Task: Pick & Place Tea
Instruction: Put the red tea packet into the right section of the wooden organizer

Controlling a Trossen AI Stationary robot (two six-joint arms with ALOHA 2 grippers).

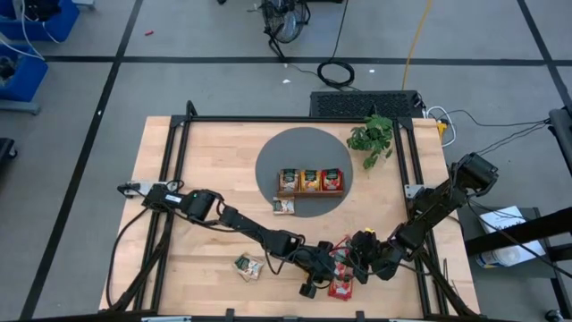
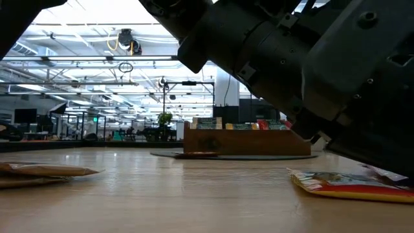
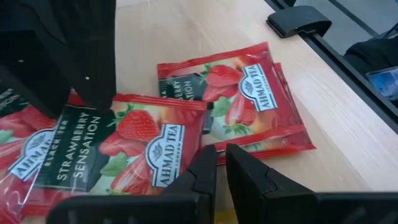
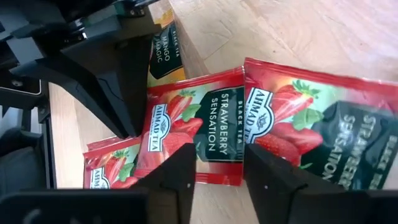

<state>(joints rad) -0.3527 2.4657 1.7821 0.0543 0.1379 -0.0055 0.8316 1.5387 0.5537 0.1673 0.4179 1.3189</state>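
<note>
Several red strawberry tea sachets lie overlapping near the table's front edge (image 1: 340, 288). The top one (image 3: 124, 146) (image 4: 205, 124) lies face up on the others. My left gripper (image 3: 221, 158) (image 1: 331, 266) is nearly shut, its tips at the logo-end corner of the top sachet. My right gripper (image 4: 219, 158) (image 1: 350, 261) is open above the black-label end, one finger over the sachet's middle and one at its side edge. A mango sachet (image 4: 163, 50) shows behind the left gripper. My left gripper's fingers (image 3: 202, 168) cover the top sachet's logo-end corner (image 3: 198, 146), slanting down from the table's left; I cannot tell whether they touch it. My right gripper's fingers (image 4: 180, 168) slant down over the label-end edge (image 4: 219, 177); whether they touch it I cannot tell.
The brown wooden tray (image 1: 308, 192) (image 2: 246, 145) with sachets stands on a dark round mat (image 1: 268, 161) at mid-table, with one sachet (image 1: 284, 206) beside it. More sachets (image 1: 248, 266) (image 2: 39, 171) lie at the front left. A green plant (image 1: 374, 139) stands at the far right.
</note>
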